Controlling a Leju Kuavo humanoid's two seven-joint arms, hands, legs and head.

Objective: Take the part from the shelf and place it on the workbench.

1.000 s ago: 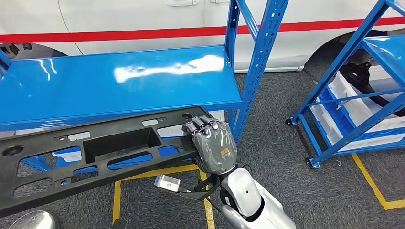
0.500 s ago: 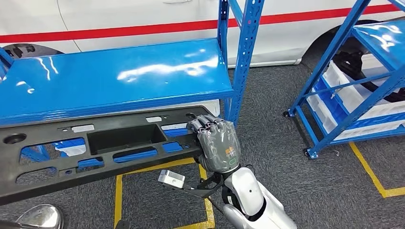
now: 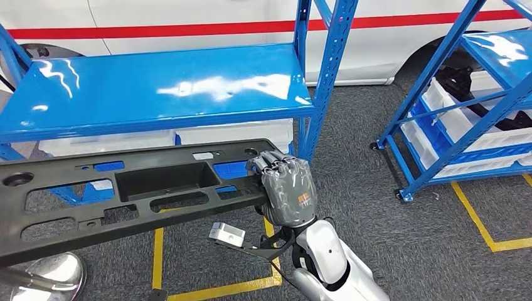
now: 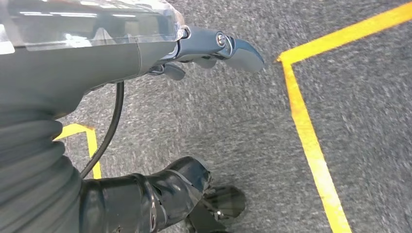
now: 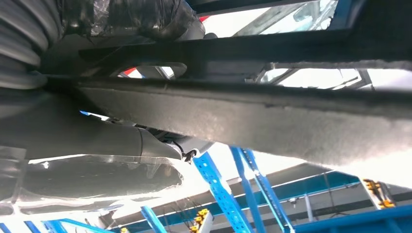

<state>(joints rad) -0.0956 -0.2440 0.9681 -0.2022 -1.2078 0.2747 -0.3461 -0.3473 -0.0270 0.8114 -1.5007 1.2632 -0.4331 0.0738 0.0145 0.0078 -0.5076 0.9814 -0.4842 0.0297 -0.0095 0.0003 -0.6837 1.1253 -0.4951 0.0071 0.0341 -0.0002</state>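
The right hand grasps the right end of the part, a long matte black plastic panel with moulded cut-outs and a rectangular recess, held level near the glossy blue metal shelf. The left hand is open; it hangs over grey carpet.

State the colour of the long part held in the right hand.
Black, the long part gripped by the right hand; clearest in the head view.

Part in front of shelf, right end in right robot hand; car behind shelf; second rack to the right.
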